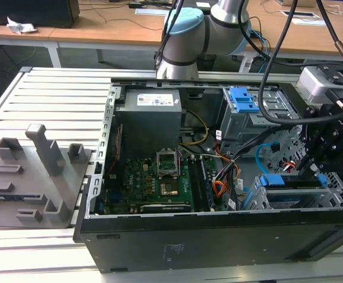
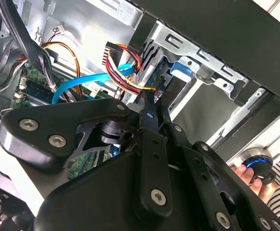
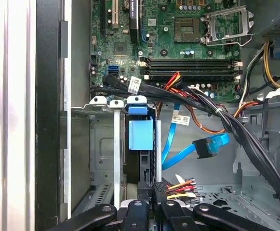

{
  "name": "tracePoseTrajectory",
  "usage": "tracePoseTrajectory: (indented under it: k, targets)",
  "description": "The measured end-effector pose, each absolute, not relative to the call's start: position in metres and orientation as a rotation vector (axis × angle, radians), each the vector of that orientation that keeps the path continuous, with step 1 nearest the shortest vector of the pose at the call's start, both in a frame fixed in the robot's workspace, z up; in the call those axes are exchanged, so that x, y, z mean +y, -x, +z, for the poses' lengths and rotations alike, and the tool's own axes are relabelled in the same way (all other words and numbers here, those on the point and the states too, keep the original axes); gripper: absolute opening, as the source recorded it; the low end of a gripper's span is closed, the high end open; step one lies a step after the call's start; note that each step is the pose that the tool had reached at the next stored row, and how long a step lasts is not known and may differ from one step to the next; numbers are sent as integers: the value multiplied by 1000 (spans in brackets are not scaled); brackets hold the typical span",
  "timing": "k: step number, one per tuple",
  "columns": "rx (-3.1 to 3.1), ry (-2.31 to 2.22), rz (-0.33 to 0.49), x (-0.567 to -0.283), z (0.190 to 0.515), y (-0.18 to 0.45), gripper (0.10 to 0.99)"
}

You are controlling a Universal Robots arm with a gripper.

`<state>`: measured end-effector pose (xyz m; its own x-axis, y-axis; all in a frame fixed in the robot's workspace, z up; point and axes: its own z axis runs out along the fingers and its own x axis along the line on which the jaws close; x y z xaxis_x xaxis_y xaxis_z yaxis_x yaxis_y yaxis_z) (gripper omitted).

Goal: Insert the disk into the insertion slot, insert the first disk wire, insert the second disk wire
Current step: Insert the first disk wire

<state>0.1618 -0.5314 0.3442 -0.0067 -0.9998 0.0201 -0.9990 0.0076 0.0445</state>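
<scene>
The disk (image 3: 140,135), in its blue carrier, sits edge-on inside the insertion slot (image 3: 115,144); in the exterior view the disk (image 1: 289,181) lies in the low grey cage (image 1: 338,187) at the case's right. My gripper (image 3: 152,191) is shut on the black plug of the first disk wire (image 3: 178,186), whose red and yellow strands fan out beside the disk's end. In the second wrist view the fingertips (image 2: 147,108) pinch that plug, with its wires (image 2: 123,72) leading away. The second disk wire (image 3: 208,147), light blue with a dark plug, hangs free nearby.
Thick black cable bundles (image 3: 236,130) cross above the slot near the motherboard (image 3: 178,43). A taller grey cage with a blue clip (image 1: 242,100) stands behind. A person's hand (image 2: 249,175) shows outside the case. A grey fixture (image 1: 35,177) lies on the exterior view's left.
</scene>
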Motion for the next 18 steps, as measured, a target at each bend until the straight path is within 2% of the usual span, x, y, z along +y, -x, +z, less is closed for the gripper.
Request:
tracePoseTrajectory:
  k: [18]
  targets:
    - [-2199, -2186, -35, -533, 334, -164, 165]
